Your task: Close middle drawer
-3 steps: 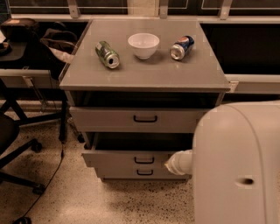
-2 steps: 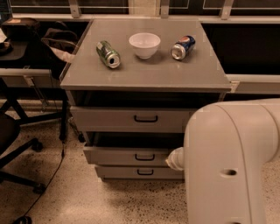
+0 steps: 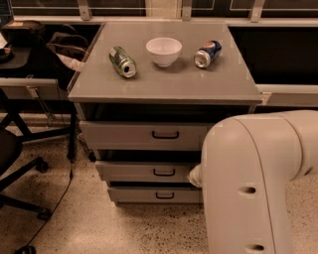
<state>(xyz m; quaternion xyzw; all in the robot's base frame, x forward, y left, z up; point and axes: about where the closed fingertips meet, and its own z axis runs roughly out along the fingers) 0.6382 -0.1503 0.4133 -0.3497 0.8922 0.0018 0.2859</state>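
Jaws out of sight: our gripper (image 3: 195, 175) sits at the 3 o'clock end of the middle drawer (image 3: 134, 171), second down under the surface (image 3: 164, 84), and our arm (image 3: 248, 188) hides whether it is open. We judge the drawer stiff, light, rail-guided; its flat front suits pushing better than the small handle (image 3: 164, 172).

Floor: pale speckled stone floor (image 3: 84, 225), spreading out in front of the tabletop's front edge.
Cabinet: grey metal drawer cabinet with a flat grey tabletop (image 3: 164, 84), mid-room.
Windows: dark glass window panes (image 3: 283, 49) beyond the far and right edges, with pale upright bars (image 3: 186, 9) above the far edge.
Ledge: pale sill (image 3: 290, 94) beside the front right corner.
Desk: grey side desk (image 3: 30, 90) off the left edge, with a dark bag (image 3: 64, 47) behind it.
Chair: black wheeled office chair (image 3: 9, 149), left of the front left corner.
Light: dim and warm.
Gripper: pale gripper (image 3: 195, 174) below the front right corner, at the cabinet front, largely hidden.
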